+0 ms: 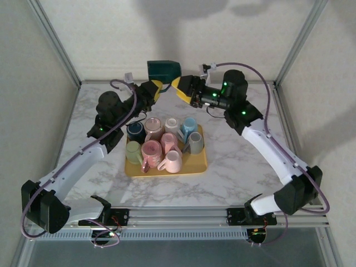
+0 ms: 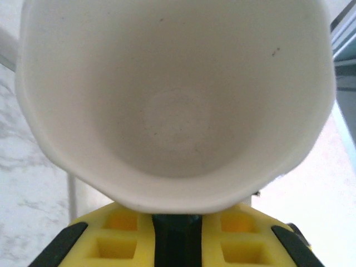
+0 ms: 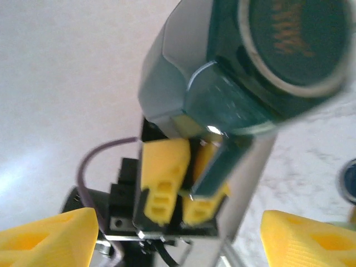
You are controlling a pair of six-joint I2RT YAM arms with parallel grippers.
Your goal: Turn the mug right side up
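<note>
A dark green mug (image 1: 163, 69) is suspended above the far edge of the marble table (image 1: 239, 172). The left gripper (image 1: 158, 87) meets its lower left corner. The right gripper (image 1: 178, 85) sits just beside its lower right corner. Nearer the arm bases, a yellow tray (image 1: 167, 172) rests on the table, carrying closely packed assorted mugs (image 1: 151, 151).

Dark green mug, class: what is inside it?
The dark green mug is empty: bare white walls and bottom show. Its near rim covers a strip of wall.
</note>
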